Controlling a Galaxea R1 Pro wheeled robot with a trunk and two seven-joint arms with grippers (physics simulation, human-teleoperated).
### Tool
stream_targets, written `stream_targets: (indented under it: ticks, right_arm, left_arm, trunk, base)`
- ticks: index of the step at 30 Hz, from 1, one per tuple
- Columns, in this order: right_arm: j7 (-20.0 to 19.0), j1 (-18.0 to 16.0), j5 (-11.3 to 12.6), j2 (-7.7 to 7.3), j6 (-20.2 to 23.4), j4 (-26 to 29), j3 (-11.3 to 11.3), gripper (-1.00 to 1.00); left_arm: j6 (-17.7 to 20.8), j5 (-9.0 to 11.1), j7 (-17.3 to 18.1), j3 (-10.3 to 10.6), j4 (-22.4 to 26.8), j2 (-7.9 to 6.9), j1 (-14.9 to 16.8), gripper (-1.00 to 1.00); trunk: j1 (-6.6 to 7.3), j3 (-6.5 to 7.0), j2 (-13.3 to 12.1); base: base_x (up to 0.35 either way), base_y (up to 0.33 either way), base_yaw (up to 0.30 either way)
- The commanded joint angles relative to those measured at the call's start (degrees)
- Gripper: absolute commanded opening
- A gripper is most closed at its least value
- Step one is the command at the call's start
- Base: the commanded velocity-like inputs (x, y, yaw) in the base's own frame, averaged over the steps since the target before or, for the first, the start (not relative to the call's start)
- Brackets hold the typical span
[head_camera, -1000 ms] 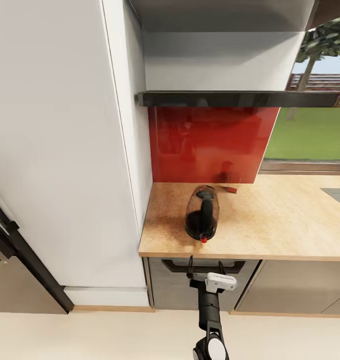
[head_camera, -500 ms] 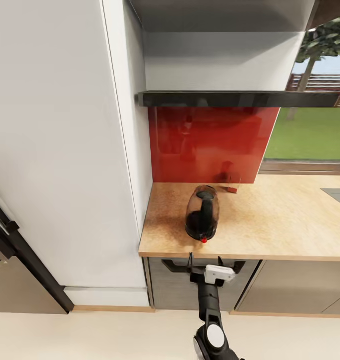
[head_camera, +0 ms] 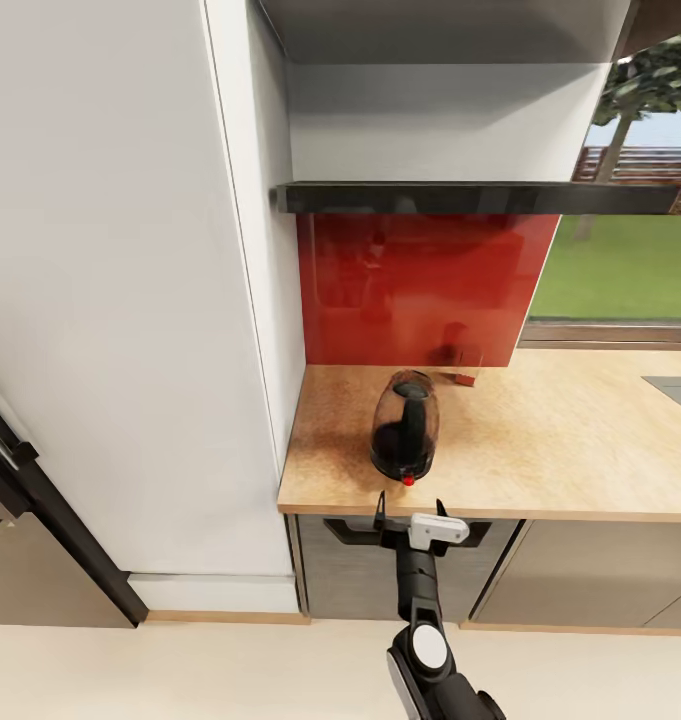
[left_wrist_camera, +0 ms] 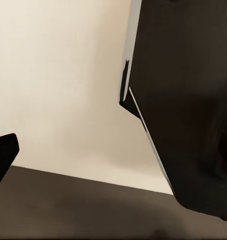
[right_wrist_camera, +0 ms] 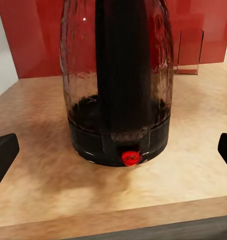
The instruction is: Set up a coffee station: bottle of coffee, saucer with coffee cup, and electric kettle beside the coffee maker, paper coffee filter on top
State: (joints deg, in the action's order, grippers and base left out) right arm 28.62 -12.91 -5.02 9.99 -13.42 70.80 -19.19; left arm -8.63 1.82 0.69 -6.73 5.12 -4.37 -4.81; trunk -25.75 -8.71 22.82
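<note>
The electric kettle (head_camera: 405, 436) stands upright on the kitchen countertop (head_camera: 540, 450) near its front left corner, its black handle and small red switch facing me. In the right wrist view the electric kettle (right_wrist_camera: 118, 85) looms close and centred, red switch low on its base. My right gripper (head_camera: 409, 507) is open at the counter's front edge, just short of the kettle, a fingertip (right_wrist_camera: 3, 155) showing at each side of the wrist picture. The left wrist view shows one dark fingertip (left_wrist_camera: 2, 156) over pale floor; the left gripper's state is unclear.
A red backsplash (head_camera: 420, 290) backs the counter under a dark shelf edge (head_camera: 470, 197). A tall white cabinet side (head_camera: 130, 300) walls off the left. A small clear holder (head_camera: 464, 375) sits by the backsplash. The grey sink's corner (head_camera: 678, 388) lies far right.
My right arm has pushed forward and slightly up, bringing its open gripper from below the counter edge to right in front of the kettle. The kettle has stayed put.
</note>
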Motion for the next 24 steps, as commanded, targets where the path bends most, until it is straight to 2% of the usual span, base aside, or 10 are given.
stream_targets:
  ticks: [1, 5, 8, 14, 24]
  right_arm:
    - [0.5, -0.1, -0.5, 0.0, 0.1, -0.1, -0.1, 1.0]
    - [0.5, -0.1, -0.5, 0.0, 0.1, -0.1, 0.0, 1.0]
    - [0.5, -0.1, -0.5, 0.0, 0.1, -0.1, 0.0, 1.0]
    - [0.5, -0.1, -0.5, 0.0, 0.1, -0.1, 0.0, 1.0]
    - [0.6, -0.1, -0.4, 0.0, 0.1, 0.0, 0.0, 1.0]
  left_arm:
    - [0.0, 0.2, 0.1, -0.2, 0.0, 0.0, -0.1, 1.0]
    - [0.3, 0.1, -0.2, 0.1, -2.0, -0.48, -0.2, 1.0]
    - [0.4, 0.1, -0.4, 0.1, -3.2, -0.64, -0.1, 1.0]
    - [0.5, -0.1, -0.5, 0.2, -3.6, -1.43, -0.5, 1.0]
    - [0.7, -0.1, -0.8, 0.2, -3.6, -2.03, -0.9, 1.0]
  trunk:
    - [-0.03, -0.1, 0.1]
    - [-0.03, -0.1, 0.1]
    - [-0.03, -0.1, 0.1]
    - [-0.03, -0.1, 0.1]
    - [-0.03, -0.1, 0.1]
  base:
    - [0.0, 0.0, 0.0]
    - [0.013, 0.0, 0.0]
    - [0.221, 0.0, 0.0]
    - [0.299, 0.0, 0.0]
    - [0.081, 0.0, 0.0]
